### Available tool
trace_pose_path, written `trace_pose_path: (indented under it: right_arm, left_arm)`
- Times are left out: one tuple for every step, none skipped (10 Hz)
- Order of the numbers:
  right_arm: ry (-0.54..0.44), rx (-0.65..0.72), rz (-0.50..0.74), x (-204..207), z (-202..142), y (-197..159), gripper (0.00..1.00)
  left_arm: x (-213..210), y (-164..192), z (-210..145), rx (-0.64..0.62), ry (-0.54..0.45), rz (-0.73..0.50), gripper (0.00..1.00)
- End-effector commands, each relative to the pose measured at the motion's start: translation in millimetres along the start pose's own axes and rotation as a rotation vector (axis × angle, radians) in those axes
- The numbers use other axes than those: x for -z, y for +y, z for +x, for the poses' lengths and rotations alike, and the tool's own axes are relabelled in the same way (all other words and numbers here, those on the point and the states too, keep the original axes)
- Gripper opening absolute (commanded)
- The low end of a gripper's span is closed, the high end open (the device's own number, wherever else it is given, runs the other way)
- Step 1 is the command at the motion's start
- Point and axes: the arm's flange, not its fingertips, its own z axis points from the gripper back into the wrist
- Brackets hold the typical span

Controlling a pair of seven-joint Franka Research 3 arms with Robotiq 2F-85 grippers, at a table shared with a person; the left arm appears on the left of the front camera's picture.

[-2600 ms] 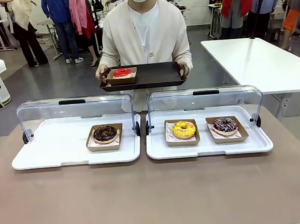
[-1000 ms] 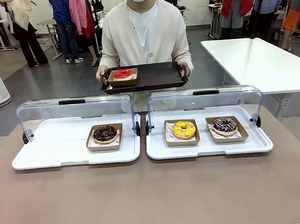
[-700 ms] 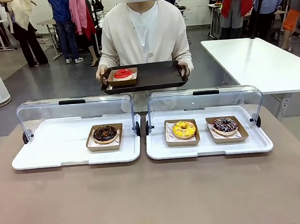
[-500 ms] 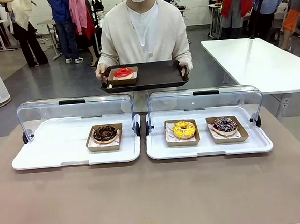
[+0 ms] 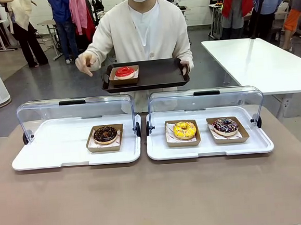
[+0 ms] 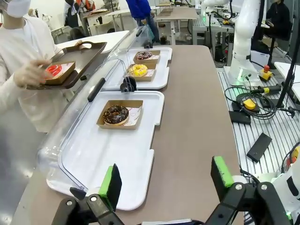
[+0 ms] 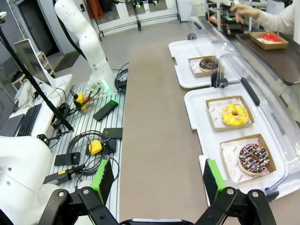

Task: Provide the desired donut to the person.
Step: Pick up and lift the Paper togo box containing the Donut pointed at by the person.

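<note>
The person (image 5: 144, 35) stands at the far side and holds a dark tray (image 5: 161, 79) with one hand. Their other hand (image 5: 85, 62) is raised at the picture's left, a finger pointing down. A red donut (image 5: 124, 72) sits in a card box on that tray. On the table's left white tray lies a chocolate donut (image 5: 105, 134). The right white tray holds a yellow donut (image 5: 184, 129) and a dark sprinkled donut (image 5: 225, 126). My left gripper (image 6: 166, 180) is open near the table's left end, and my right gripper (image 7: 157, 179) is open at the right end. Both are empty.
Clear lids (image 5: 75, 110) (image 5: 207, 102) stand open along the far edges of both white trays (image 5: 44, 154) (image 5: 257, 143). A white table (image 5: 264, 64) stands at the back right. Clothed mannequins stand behind. Cables and boxes (image 7: 93, 145) lie on a metal platform beside the table.
The person has taken one hand off the dark tray's handle and lifted it out to the picture's left, finger pointing down. The donuts on the table have not moved.
</note>
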Motion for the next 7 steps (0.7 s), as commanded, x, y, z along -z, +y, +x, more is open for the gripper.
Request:
trace_pose_path:
  right_arm:
    - [-0.007, -0.006, 0.003, 0.9, 0.3, 0.3, 1.00]
    - [-0.007, -0.006, 0.003, 0.9, 0.3, 0.3, 1.00]
    - [-0.007, -0.006, 0.003, 0.9, 0.3, 0.3, 1.00]
    - [-0.007, -0.006, 0.003, 0.9, 0.3, 0.3, 1.00]
    - [-0.007, -0.006, 0.003, 0.9, 0.3, 0.3, 1.00]
    - [-0.007, -0.006, 0.003, 0.9, 0.3, 0.3, 1.00]
    - [-0.007, -0.006, 0.003, 0.9, 0.3, 0.3, 1.00]
  left_arm:
    - [1.1, -1.6, -1.9, 0.006, 0.005, 0.012, 1.00]
    - [1.1, -1.6, -1.9, 0.006, 0.005, 0.012, 1.00]
    - [1.1, -1.6, -1.9, 0.006, 0.005, 0.012, 1.00]
    - [1.1, -1.6, -1.9, 0.006, 0.005, 0.012, 1.00]
    - [1.1, -1.6, -1.9, 0.006, 0.005, 0.012, 1.00]
    - [1.1, -1.6, -1.9, 0.006, 0.005, 0.012, 1.00]
    - [1.1, -1.6, -1.9, 0.006, 0.005, 0.012, 1.00]
